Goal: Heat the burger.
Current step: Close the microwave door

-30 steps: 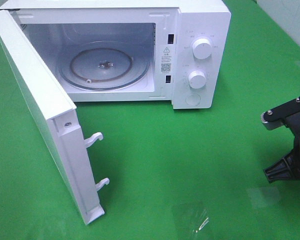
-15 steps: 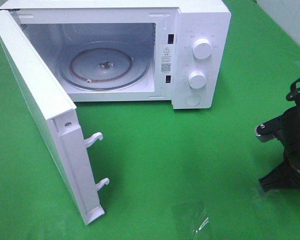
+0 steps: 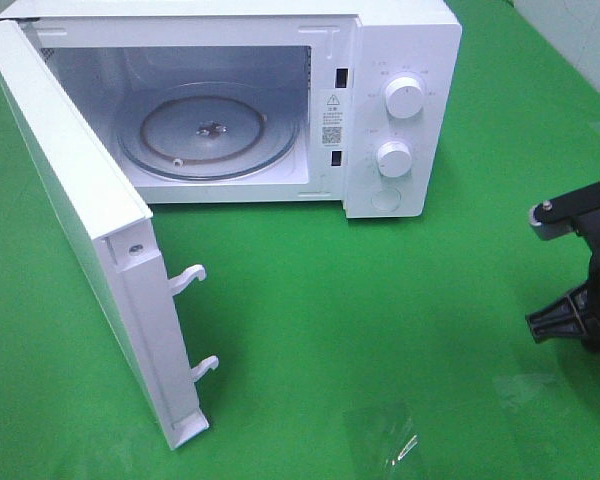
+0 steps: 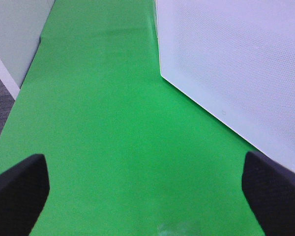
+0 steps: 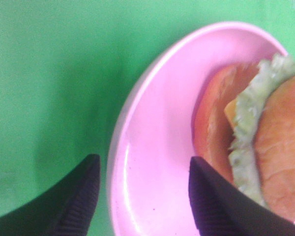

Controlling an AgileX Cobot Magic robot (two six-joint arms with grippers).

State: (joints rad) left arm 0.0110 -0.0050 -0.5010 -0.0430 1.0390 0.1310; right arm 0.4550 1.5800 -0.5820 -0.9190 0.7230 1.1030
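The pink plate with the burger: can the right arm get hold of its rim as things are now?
Probably yes. The right claw is open, its fingers straddling the pink plate at its rim, one outside and one above the dish. Nothing blocks it; the burger lies further in.

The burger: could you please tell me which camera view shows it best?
The right wrist view: the burger lies on the pink plate, with bun, lettuce and cheese close and clear. The exterior high and left wrist views show nothing of it.

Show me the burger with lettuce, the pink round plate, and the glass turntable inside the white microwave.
burger with lettuce (image 5: 265, 147), right wrist view, on the lettuce edge between the buns.
pink round plate (image 5: 157, 147), right wrist view, on its bare inner surface.
glass turntable (image 3: 208, 135), exterior high view, near its centre hub.
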